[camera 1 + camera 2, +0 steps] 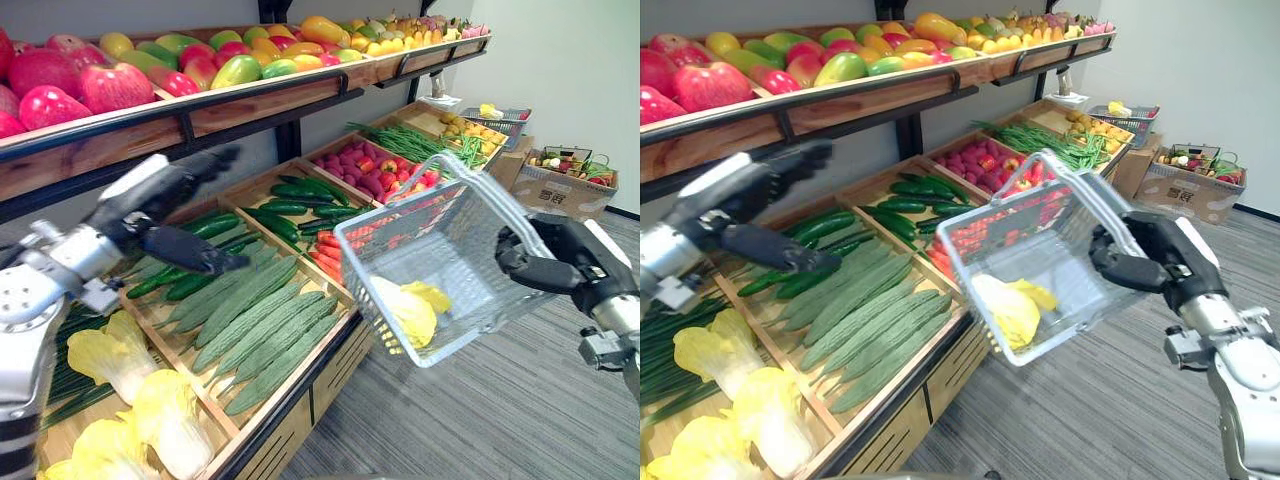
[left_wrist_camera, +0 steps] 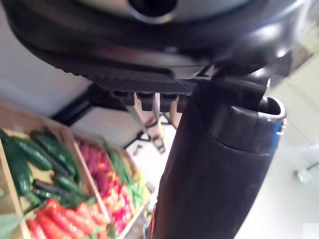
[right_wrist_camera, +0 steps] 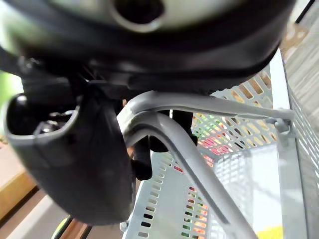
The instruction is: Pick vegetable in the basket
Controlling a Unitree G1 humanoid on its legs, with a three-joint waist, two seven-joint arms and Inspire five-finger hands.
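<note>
My right hand (image 1: 548, 262) is shut on the grey handle (image 3: 169, 134) of a tilted plastic basket (image 1: 455, 235), held in the air beside the lower produce shelf. A yellow-green cabbage (image 1: 412, 306) lies in the basket's bottom. My left hand (image 1: 172, 212) hovers open above the dark cucumbers (image 1: 195, 232) and long ridged gourds (image 1: 262, 318), holding nothing; its thumb (image 2: 219, 164) sticks out straight. More cabbages (image 1: 122, 358) lie in the nearest bin, to the left.
Wooden bins hold smooth cucumbers (image 1: 292, 206), carrots, red apples (image 1: 372, 170) and green beans (image 1: 412, 142). An upper shelf (image 1: 250, 100) of mangoes and red fruit overhangs the bins. A cardboard box (image 1: 562, 186) and a second basket (image 1: 502, 120) stand at the far right on grey carpet.
</note>
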